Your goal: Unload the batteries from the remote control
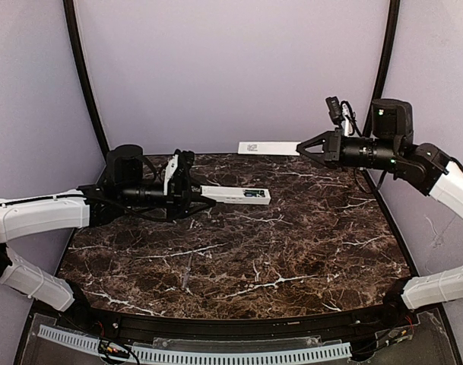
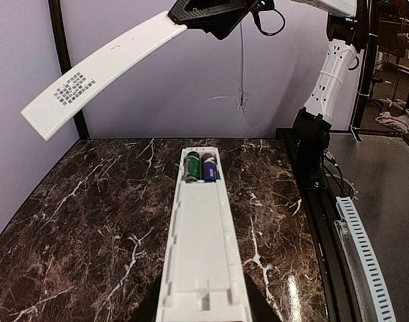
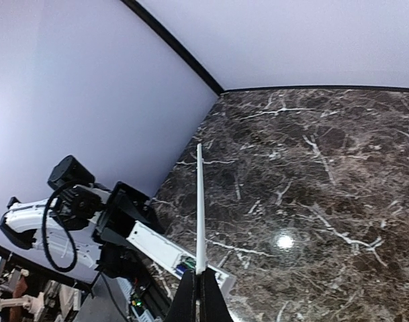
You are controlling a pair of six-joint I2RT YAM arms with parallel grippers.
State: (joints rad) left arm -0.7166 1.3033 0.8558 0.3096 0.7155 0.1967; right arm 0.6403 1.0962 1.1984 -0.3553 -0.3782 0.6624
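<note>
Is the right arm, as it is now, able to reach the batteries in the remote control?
Probably not yet. The batteries lie uncovered in the remote control that the left gripper holds, nothing above them, but the right gripper is shut on the cover strip, so it cannot take them.

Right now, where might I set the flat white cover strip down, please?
The near half of the dark marble table, between the long white remote control and the near edge, is bare, as is the right side below the right tool. Left rear is crowded: the left tool grips the remote.
</note>
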